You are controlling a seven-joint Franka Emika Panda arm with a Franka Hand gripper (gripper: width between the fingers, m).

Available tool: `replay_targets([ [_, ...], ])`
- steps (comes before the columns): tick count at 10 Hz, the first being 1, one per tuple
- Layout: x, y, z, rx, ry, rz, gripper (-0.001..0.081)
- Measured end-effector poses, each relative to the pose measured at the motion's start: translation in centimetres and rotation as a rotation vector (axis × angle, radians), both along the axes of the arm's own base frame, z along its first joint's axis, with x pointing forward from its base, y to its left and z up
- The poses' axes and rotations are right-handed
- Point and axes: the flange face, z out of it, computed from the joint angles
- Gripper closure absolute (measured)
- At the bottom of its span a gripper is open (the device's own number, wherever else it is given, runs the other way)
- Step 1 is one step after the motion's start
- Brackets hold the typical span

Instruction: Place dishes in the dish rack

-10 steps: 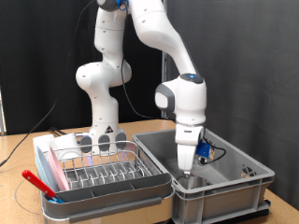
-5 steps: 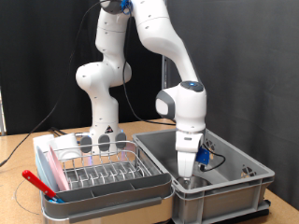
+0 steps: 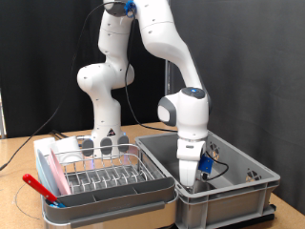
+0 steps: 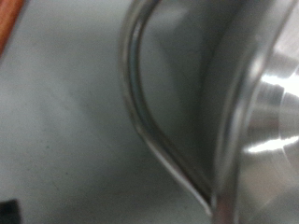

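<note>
Steel fills the wrist view: a shiny curved rim, apparently a bowl (image 4: 234, 112), sits blurred right against the camera over the pale grey bin floor. In the exterior view the gripper (image 3: 190, 176) is lowered deep inside the grey bin (image 3: 238, 186), its fingers visible above the front wall. Further to the exterior view's left, the wire rack (image 3: 114, 172) in its tray holds the pink plate (image 3: 54, 174) upright and the red utensil (image 3: 40, 185).
</note>
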Motion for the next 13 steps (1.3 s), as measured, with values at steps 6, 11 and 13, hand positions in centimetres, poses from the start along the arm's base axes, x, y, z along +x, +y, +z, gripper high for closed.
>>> replay_targets([
  [6,0.4,-0.7,0.4,0.031,-0.006,0.009,0.0578],
  [11,0.5,-1.3,2.5,0.108,-0.001,0.018,0.0739],
  [13,0.5,-1.7,5.4,0.190,-0.014,0.037,0.0740],
])
